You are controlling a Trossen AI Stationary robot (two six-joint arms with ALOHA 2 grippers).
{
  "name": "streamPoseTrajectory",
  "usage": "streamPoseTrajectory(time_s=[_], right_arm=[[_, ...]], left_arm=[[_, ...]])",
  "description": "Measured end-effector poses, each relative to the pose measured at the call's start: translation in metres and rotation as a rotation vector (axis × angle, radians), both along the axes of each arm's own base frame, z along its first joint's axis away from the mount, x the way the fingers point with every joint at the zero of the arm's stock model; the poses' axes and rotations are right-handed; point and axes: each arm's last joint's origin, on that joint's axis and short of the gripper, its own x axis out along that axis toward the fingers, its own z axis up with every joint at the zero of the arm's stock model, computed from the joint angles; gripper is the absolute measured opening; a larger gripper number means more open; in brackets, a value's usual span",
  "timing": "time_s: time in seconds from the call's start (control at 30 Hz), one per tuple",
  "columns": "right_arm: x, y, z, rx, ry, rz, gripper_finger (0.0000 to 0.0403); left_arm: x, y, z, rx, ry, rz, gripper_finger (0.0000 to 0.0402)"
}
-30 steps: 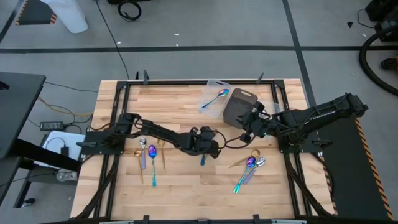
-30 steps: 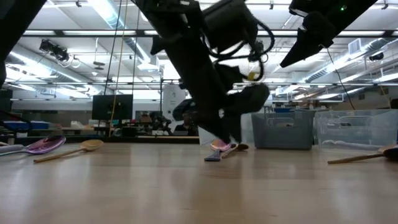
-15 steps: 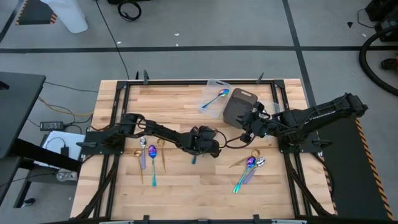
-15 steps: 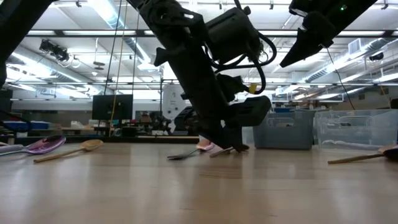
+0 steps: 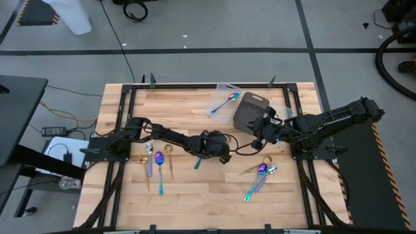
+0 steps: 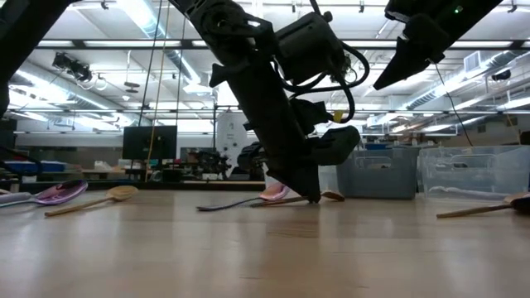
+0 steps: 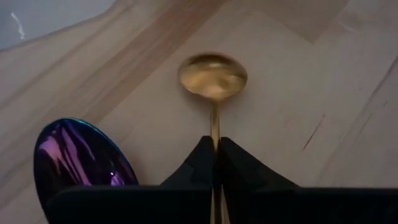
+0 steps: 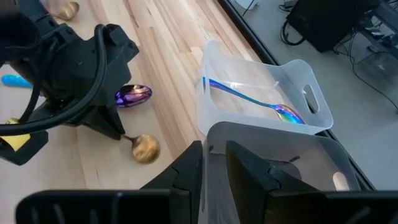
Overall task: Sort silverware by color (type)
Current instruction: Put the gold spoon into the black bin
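My left gripper [image 7: 215, 144] is shut on a gold spoon, whose bowl [image 7: 212, 74] lies on the wood just past the fingertips. It stands near the table's middle in the high view [image 5: 216, 148]. An iridescent spoon lies right beside it, bowl [image 7: 78, 155] by the fingers and teal handle [image 5: 197, 162] flat on the table. My right gripper [image 8: 214, 158] hangs open above the dark bin [image 5: 250, 110], holding nothing. Silver, gold and iridescent spoons lie at the left [image 5: 158, 162] and at the right [image 5: 260, 174]. My left gripper pinches the gold spoon's thin handle [image 7: 214, 127] between its two fingertips, just behind the bowl. The fingers slant down from the table's left side, in line with the handle. The spoon's bowl [image 6: 331, 196] rests on the table.
A clear tray [image 8: 261, 93] with one iridescent spoon [image 8: 249, 99] stands at the far edge, next to the dark bin [image 8: 280, 168]. Bare wood lies along the near edge [image 5: 208, 201]. Black frame rails [image 5: 123, 117] border the table.
The iridescent spoon beside my left gripper has turned about on the table: its teal handle has swung toward the table's left edge, while its bowl has stayed by the fingers. My right arm has kept still.
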Motion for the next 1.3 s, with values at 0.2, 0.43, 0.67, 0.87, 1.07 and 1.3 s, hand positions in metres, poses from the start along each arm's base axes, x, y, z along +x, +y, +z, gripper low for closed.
streamPoseTrajectory(time_s=[0.2, 0.43, 0.67, 0.87, 1.07, 1.3], right_arm=[[-0.002, 0.000, -0.002, -0.006, 0.026, 0.001, 0.0082], [-0.009, -0.002, 0.001, -0.023, 0.034, -0.014, 0.0082], [-0.024, -0.006, 0.015, -0.007, -0.047, -0.023, 0.0082], [-0.038, -0.009, 0.020, 0.035, -0.080, -0.057, 0.0082], [-0.044, -0.010, 0.019, 0.068, -0.129, -0.077, 0.0082], [-0.045, -0.010, 0.015, 0.082, -0.185, -0.076, 0.0082]], left_arm=[[-0.002, 0.000, 0.013, -0.010, -0.006, -0.038, 0.0020], [0.003, 0.002, 0.038, 0.047, -0.112, -0.059, 0.0020], [0.017, 0.010, 0.052, 0.103, -0.279, -0.098, 0.0020], [0.024, 0.018, 0.060, 0.117, -0.370, -0.119, 0.0020], [0.027, 0.023, 0.069, 0.254, -0.412, -0.086, 0.0020], [0.033, 0.045, 0.084, 0.342, -0.533, -0.061, 0.0020]])
